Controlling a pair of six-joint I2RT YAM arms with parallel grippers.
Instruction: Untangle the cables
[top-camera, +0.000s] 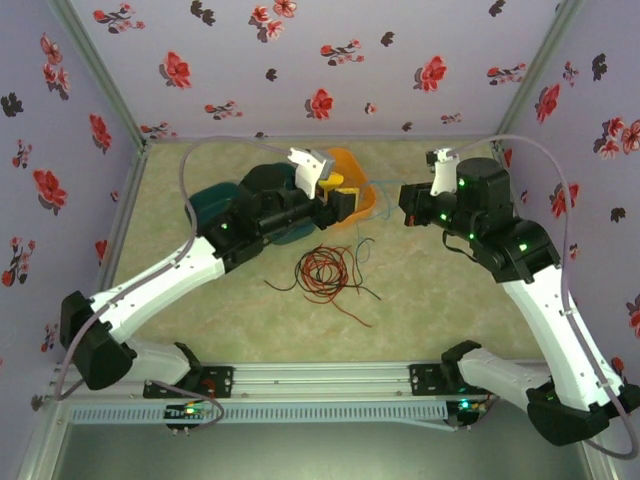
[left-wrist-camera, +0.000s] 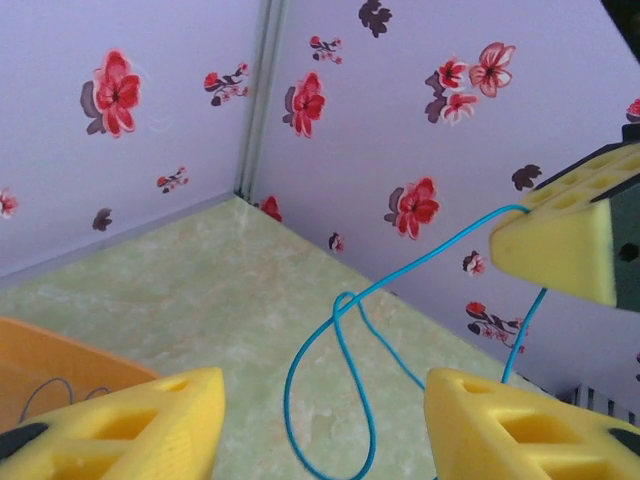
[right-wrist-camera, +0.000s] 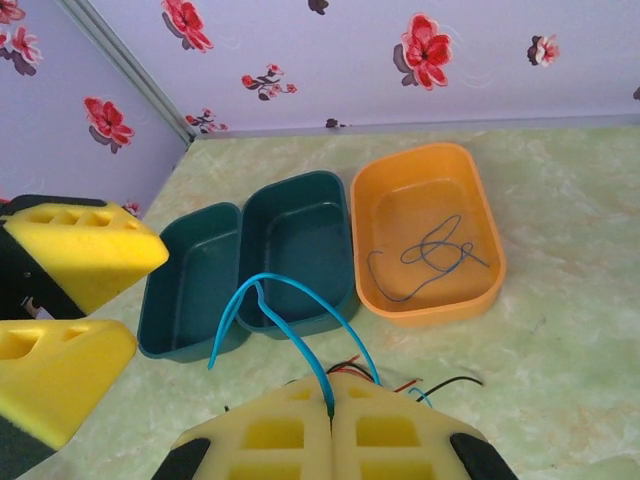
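A tangle of red and black cables (top-camera: 322, 270) lies on the table in front of both arms. My right gripper (right-wrist-camera: 330, 402) is shut on a blue-teal cable (right-wrist-camera: 300, 300), which arches up from the fingers above the tray fronts; a bend of it hangs at the left. In the left wrist view the same blue cable (left-wrist-camera: 340, 340) forms a loop hanging between my left gripper's (left-wrist-camera: 325, 420) open fingers, touching neither. The right gripper's finger (left-wrist-camera: 560, 245) shows there at the upper right, with the cable running to it. From above, the left gripper (top-camera: 345, 203) and right gripper (top-camera: 405, 205) face each other.
Two dark teal trays (right-wrist-camera: 195, 290) (right-wrist-camera: 295, 245) and an orange tray (right-wrist-camera: 480, 290) stand side by side behind the tangle. A dark blue cable (right-wrist-camera: 430, 255) lies inside the orange tray. Flowered walls close in the table on three sides.
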